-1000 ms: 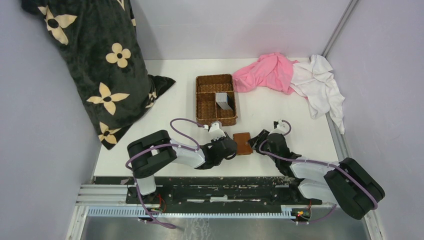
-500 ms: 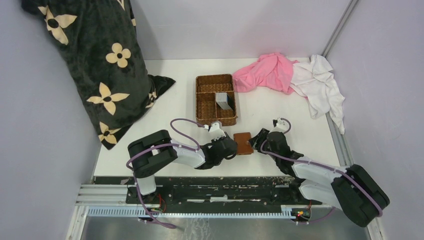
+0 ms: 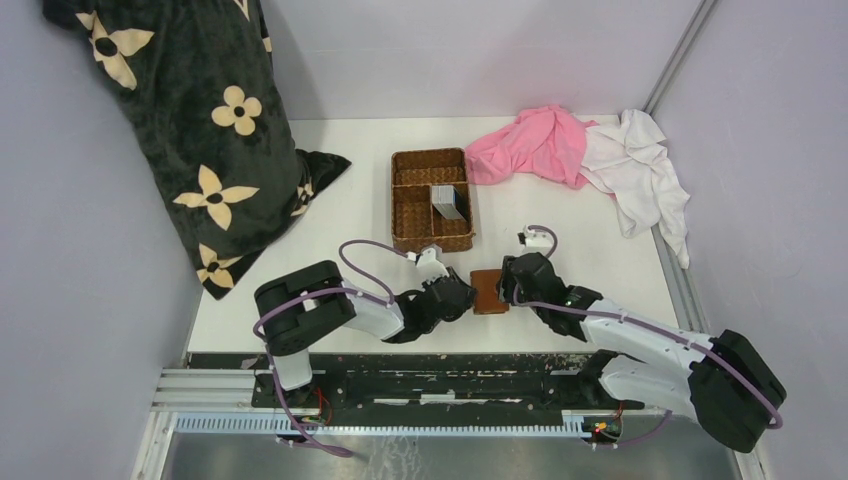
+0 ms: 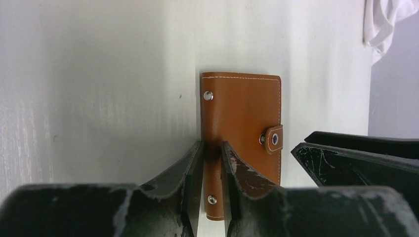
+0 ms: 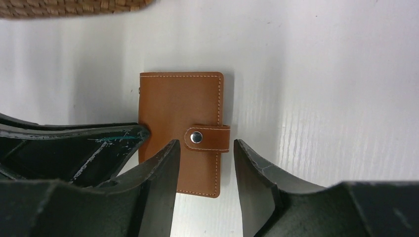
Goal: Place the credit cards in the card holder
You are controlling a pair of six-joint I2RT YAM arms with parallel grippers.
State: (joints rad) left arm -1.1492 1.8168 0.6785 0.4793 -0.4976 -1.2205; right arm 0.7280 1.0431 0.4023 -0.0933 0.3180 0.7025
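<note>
Between the jaws of the left pincer [image 4: 211, 168] lies one long edge of the card holder [image 4: 242, 108] — they are clamped on it. The right pincer [image 5: 205, 148] stands apart, one jaw each side of the snap tab [image 5: 207, 138]. Beyond both pincers, the credit cards [image 3: 450, 203] stand in the basket [image 3: 425, 158] — well apart.

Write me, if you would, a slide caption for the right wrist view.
Open right claw poised at the snap tab of the closed brown card holder on the white table, basket rim beyond.
</note>
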